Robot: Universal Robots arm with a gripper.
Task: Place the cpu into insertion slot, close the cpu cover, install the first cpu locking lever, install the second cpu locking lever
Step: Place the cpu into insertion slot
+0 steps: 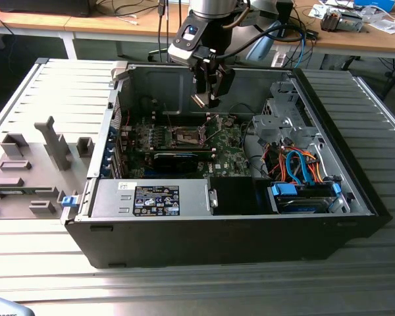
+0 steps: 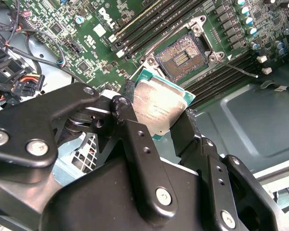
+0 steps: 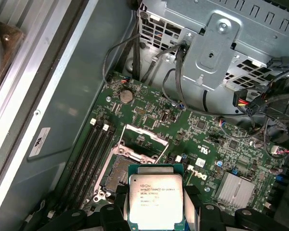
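1. Cpu (image 2: 159, 108) location: clamped in the gripper (image 2: 156, 115), whose two fingers (image 2: 126, 120) are closed on opposite edges of the chip. In the exterior view it hangs above the motherboard (image 1: 227, 155) inside the open computer case (image 1: 151, 82), apart from the board.
2. Step in hand: the first, placing. The insertion slot (image 3: 119, 174) lies bare with its contact field exposed, and the cpu cover (image 3: 142, 139) stands raised, so nothing is seated yet.
3. Demand of the move, as a judgement: the chip's edges must be squared to the slot's frame, then lowered level, as the contacts would tolerate little tilt or sideways slip.
4. Appearance: a flat square with a silvery-grey metal top bearing faint print, rimmed by a thin green border.
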